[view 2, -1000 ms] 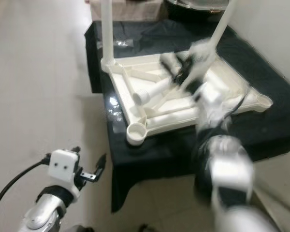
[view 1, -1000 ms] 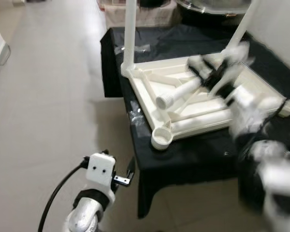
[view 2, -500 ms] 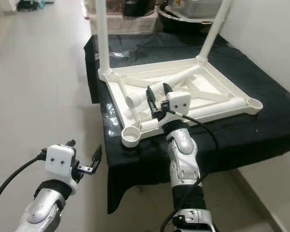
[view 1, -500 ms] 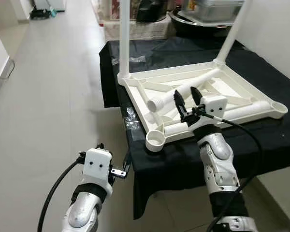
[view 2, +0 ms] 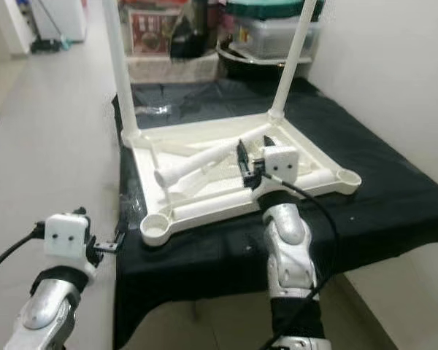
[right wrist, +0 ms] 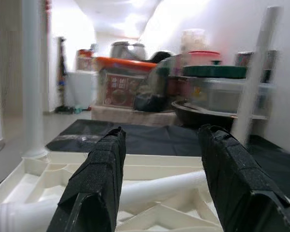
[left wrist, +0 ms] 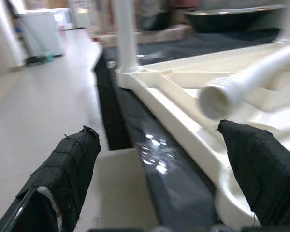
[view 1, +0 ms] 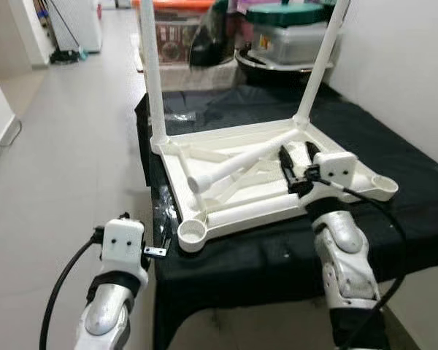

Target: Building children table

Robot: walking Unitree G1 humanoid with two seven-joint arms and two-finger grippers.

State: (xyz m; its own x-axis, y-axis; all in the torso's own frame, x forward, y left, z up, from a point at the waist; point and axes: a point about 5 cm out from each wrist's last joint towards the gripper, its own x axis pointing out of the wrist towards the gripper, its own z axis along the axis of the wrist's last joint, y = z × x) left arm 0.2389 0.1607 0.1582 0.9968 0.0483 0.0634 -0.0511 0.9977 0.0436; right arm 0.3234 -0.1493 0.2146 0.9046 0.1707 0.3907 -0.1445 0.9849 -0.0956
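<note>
Loose table leg (view 1: 237,162) lies just beyond the spread right gripper (view 1: 297,162).

Silver arms, white boxy wrist housings, black cables, black fabric-wrapped fingers (left wrist: 70,159).

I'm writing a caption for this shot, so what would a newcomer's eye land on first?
First, the upside-down white children's table on the black-draped surface, two legs already standing upright at its far corners. Next, a loose leg lying slantwise across its underside, with the right gripper open just above it. The left gripper hovers open off the near corner socket.
</note>
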